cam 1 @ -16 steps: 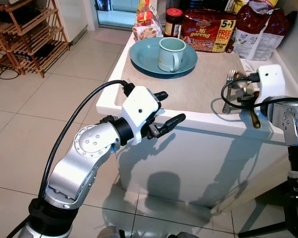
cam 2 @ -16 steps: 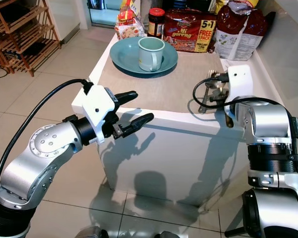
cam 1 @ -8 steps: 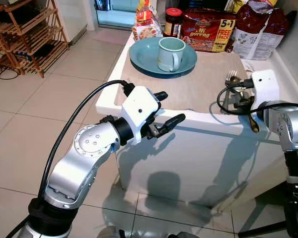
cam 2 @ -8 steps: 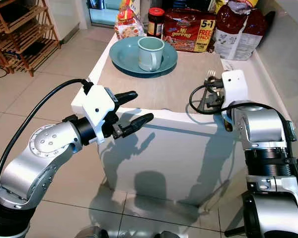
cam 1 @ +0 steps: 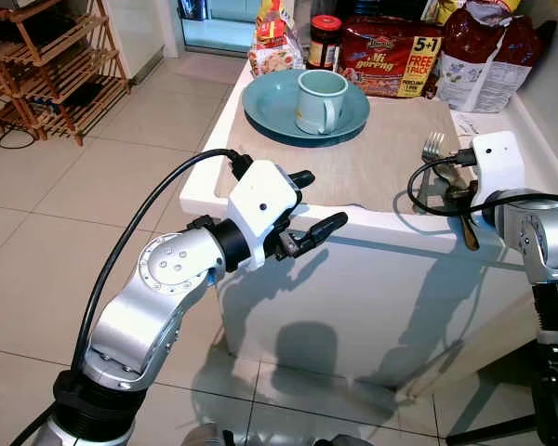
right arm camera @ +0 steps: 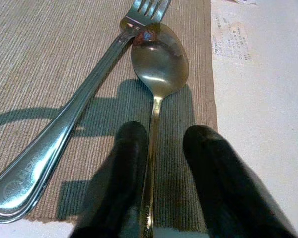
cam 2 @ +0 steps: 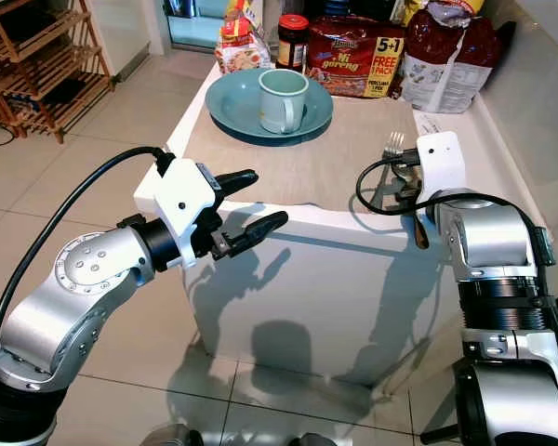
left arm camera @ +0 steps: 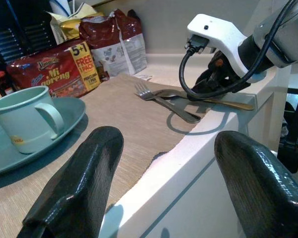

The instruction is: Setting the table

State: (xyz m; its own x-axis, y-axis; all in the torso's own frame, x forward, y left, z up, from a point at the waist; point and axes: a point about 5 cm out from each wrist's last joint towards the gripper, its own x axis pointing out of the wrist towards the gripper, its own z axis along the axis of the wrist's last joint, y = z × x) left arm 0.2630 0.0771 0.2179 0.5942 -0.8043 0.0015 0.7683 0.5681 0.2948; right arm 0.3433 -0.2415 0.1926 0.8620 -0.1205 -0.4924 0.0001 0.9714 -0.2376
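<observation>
home kitchen; tiled floor (cam 1: 93,177); noodle pack (cam 1: 391,58) on white counter (cam 1: 372,269)

Counter (cam 1: 260,177) dead ahead, placemat (cam 1: 372,158) on it. Plate (cam 1: 270,111) at 11 o'clock on mat, mug (cam 1: 318,100) standing in it. Fork (right arm camera: 64,134) and spoon (right arm camera: 159,64) side by side at 2 o'clock. Noodle pack (cam 1: 391,58), jar (cam 1: 325,41), bags (cam 1: 484,56) behind at 12. Rack (cam 1: 46,65) at 10.

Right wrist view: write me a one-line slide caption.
Right end effector straddles the handle of a spoon lying beside a fork on the woven placemat.
</observation>
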